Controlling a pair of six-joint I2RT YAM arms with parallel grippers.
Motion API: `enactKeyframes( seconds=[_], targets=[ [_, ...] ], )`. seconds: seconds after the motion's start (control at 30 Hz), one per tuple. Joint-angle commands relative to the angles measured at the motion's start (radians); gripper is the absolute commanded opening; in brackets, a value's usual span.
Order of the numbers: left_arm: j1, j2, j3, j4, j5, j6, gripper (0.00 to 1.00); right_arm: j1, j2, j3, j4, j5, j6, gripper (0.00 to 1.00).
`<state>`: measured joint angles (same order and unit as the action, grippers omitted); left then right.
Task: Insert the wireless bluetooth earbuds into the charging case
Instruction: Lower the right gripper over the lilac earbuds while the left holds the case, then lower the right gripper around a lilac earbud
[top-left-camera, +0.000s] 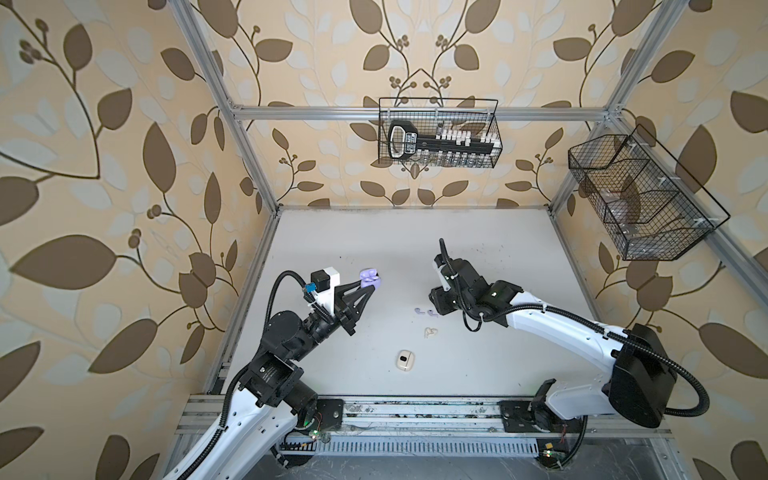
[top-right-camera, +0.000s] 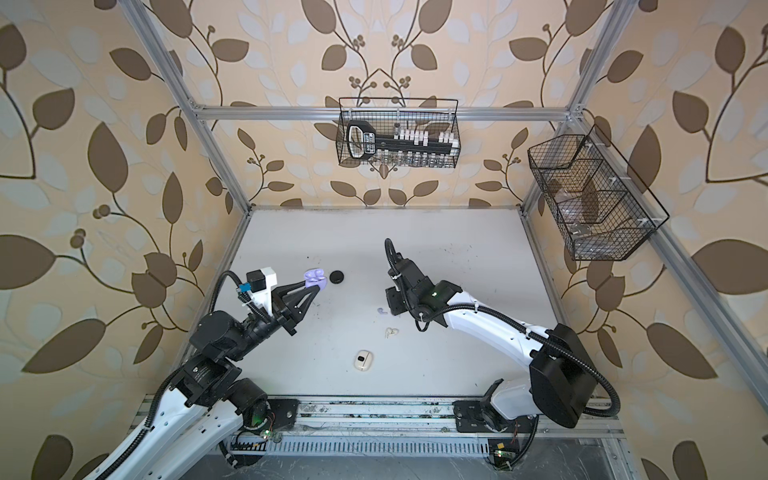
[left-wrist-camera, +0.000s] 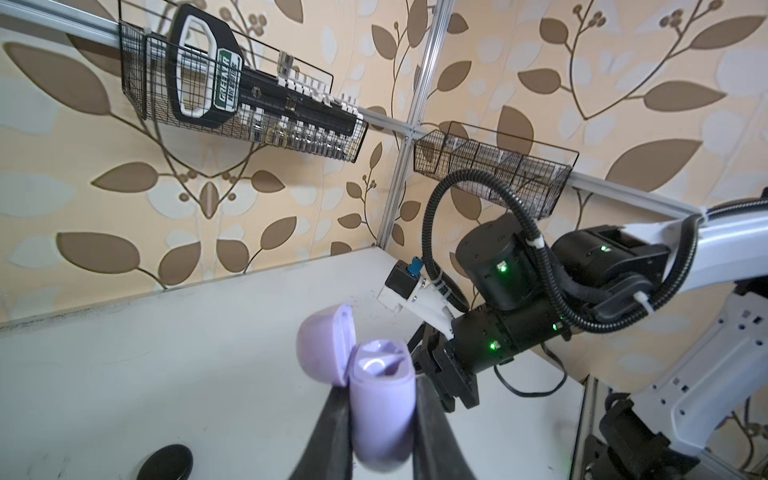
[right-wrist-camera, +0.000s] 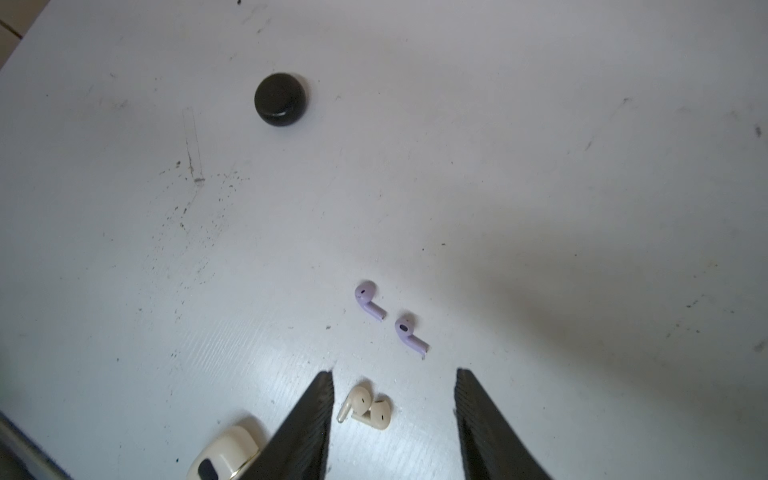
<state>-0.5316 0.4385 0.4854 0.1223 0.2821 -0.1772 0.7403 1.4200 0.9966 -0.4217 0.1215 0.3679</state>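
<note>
White table (top-left-camera: 478, 249), scuffed, leaf wallpaper behind. On the back wall a wire basket (top-left-camera: 438, 133) holds a black-handled tool with white pieces. Left of centre in both top views, the left gripper (top-left-camera: 368, 286) pinches the lavender case (left-wrist-camera: 382, 415) by its body, above the table, lid hinged open, wells showing. Lower centre: cream case (top-left-camera: 403, 359). Just right of the held one: black round case (top-right-camera: 337, 277). Jaws of the right gripper (right-wrist-camera: 395, 372) moderately apart, holding nothing. Both lavender earbuds (right-wrist-camera: 409, 332) lie just past its tips; the cream earbuds (right-wrist-camera: 370, 409), touching each other, show between its fingers. Open tabletop toward the back edge.
</note>
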Motion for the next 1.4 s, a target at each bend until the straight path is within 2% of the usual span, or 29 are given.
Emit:
enactKeyframes(
  seconds=[0.0, 0.13, 0.23, 0.37, 0.43, 0.67, 0.9, 1.37],
  targets=[
    [-0.010, -0.011, -0.014, 0.053, 0.085, 0.088, 0.00, -0.032, 0.048, 0.016, -0.034, -0.097, -0.016, 0.48],
    [-0.010, -0.016, -0.018, 0.056, 0.077, 0.097, 0.00, -0.035, 0.131, 0.039, -0.048, -0.149, -0.028, 0.45],
    [-0.010, 0.011, -0.001, 0.047, 0.076, 0.125, 0.00, -0.034, 0.168, 0.053, -0.064, -0.126, -0.033, 0.44],
    [-0.011, 0.031, -0.026, 0.092, 0.209, 0.176, 0.00, -0.036, 0.213, 0.058, -0.068, -0.120, -0.033, 0.43],
    [-0.010, 0.027, -0.070, 0.151, 0.241, 0.181, 0.00, -0.036, 0.231, 0.062, -0.068, -0.118, -0.029, 0.42],
    [-0.010, 0.008, -0.104, 0.192, 0.423, 0.226, 0.00, -0.037, 0.317, 0.090, -0.072, -0.087, -0.027, 0.41],
    [-0.010, -0.032, -0.123, 0.193, 0.414, 0.225, 0.00, -0.039, 0.384, 0.116, -0.084, -0.057, -0.028, 0.39],
    [-0.010, -0.040, -0.117, 0.180, 0.419, 0.222, 0.00, -0.068, 0.412, 0.122, -0.082, -0.034, -0.011, 0.37]
  ],
)
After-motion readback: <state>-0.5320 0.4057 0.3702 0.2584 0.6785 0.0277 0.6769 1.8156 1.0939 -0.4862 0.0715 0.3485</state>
